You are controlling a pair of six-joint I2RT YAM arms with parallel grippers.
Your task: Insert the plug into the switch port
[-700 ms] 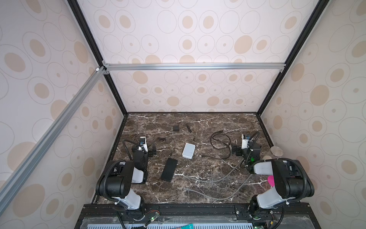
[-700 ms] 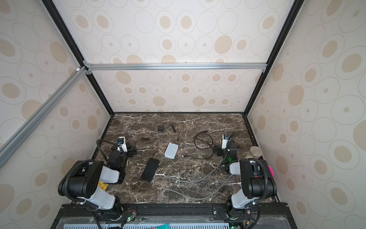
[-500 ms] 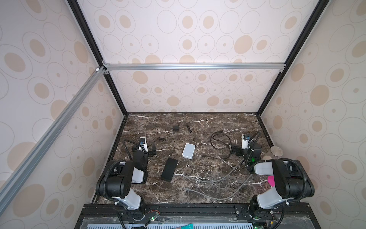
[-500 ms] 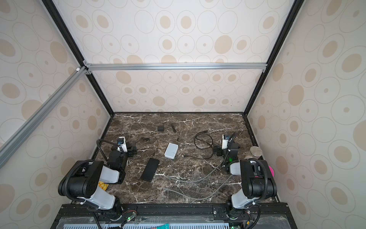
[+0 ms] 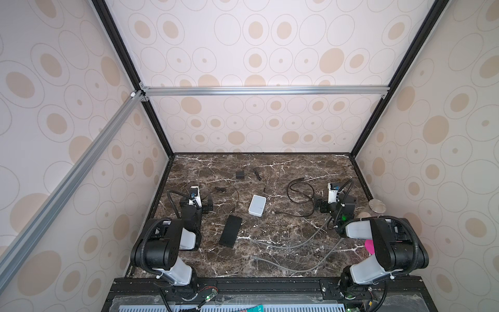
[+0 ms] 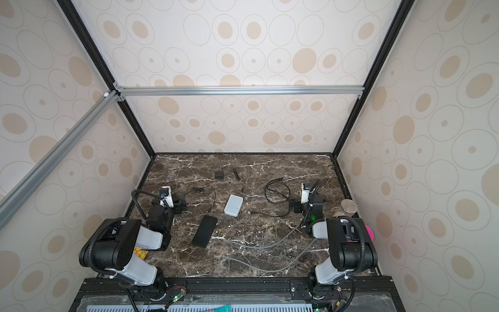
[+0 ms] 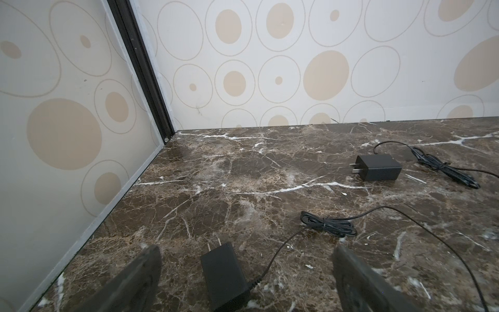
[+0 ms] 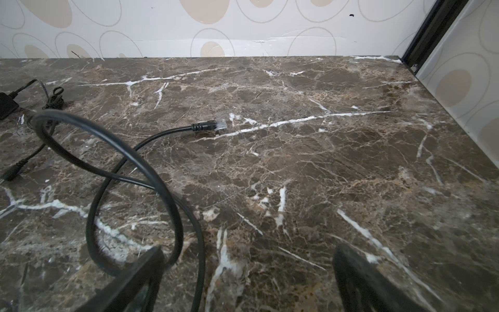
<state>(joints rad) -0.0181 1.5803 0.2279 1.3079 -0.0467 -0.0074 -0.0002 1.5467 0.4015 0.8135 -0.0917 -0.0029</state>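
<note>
The switch (image 5: pixel 257 205) (image 6: pixel 233 205) is a small white box lying flat mid-table; its ports do not show. A black network cable (image 5: pixel 299 194) loops to its right. One plug (image 5: pixel 301 179) (image 8: pixel 213 125) points to the right, the other end (image 5: pixel 276 212) (image 6: pixel 251 212) lies near the switch. My right gripper (image 5: pixel 334 204) (image 6: pixel 307 204) (image 8: pixel 248 248) stands open low over the marble beside the loop, holding nothing. My left gripper (image 5: pixel 196 203) (image 6: pixel 168 203) (image 7: pixel 245 250) is open at the left, held well above a black power adapter (image 7: pixel 224 272) without touching it.
A second black adapter (image 5: pixel 239 175) (image 7: pixel 375 167) and tied thin cords (image 7: pixel 329 227) lie behind. A flat black slab (image 5: pixel 230 235) lies in front of the switch. Grey cables (image 5: pixel 291 244) snake along the front. A metal disc (image 5: pixel 377 206) sits by the right wall.
</note>
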